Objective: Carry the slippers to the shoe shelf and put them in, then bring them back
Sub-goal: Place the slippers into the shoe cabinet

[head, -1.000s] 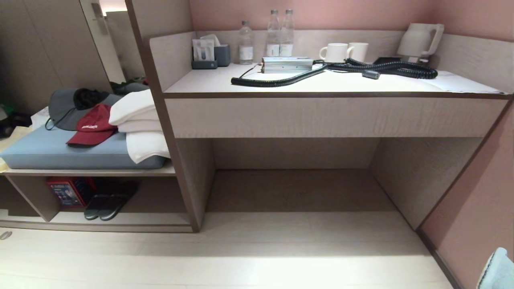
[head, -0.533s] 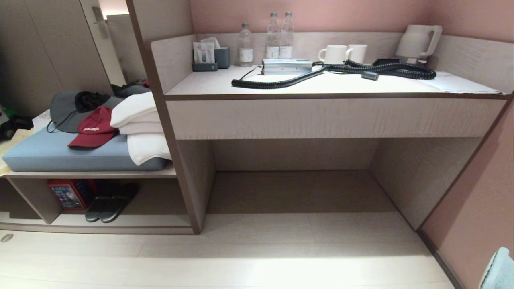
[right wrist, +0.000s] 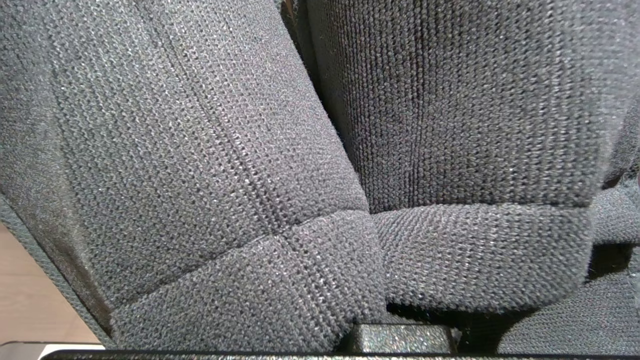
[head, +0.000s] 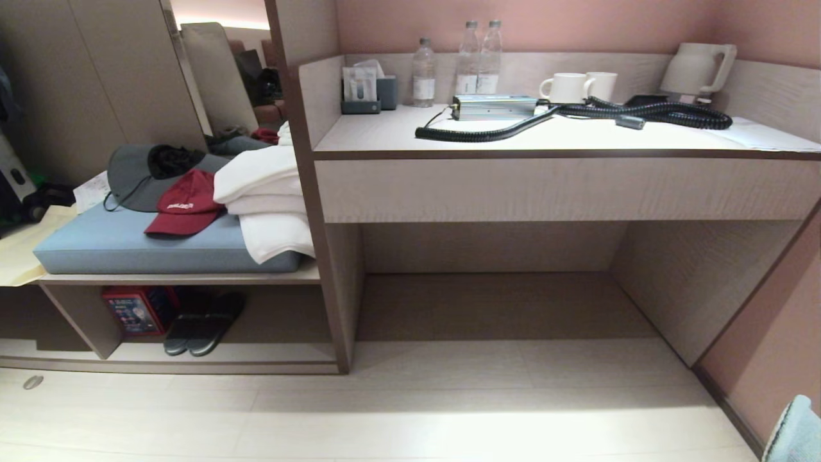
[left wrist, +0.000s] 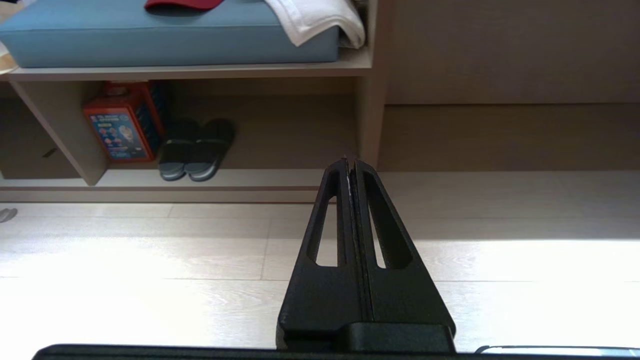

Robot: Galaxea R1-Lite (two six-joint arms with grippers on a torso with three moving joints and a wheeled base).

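The slippers (right wrist: 200, 150) were pressed close against the right wrist camera, their grey knitted toe bands filling that view. The right gripper was hidden behind them; it was closed and was judged to be clamped on the pair. The left gripper (left wrist: 351, 161) was shut and empty, held low above the floor.

The shoe shelf (head: 276, 351) lay low at the left of the head view, under a cushioned bench (head: 128, 250). Another dark pair (head: 204, 324) and a red box (head: 138, 310) were stored at its left end.

For the carrying step, the base should be turned and driven until the shelf is faced squarely. A firm clamp should be applied, and the bare stretch right of the stored pair chosen for insertion. The low board above was judged a collision risk.
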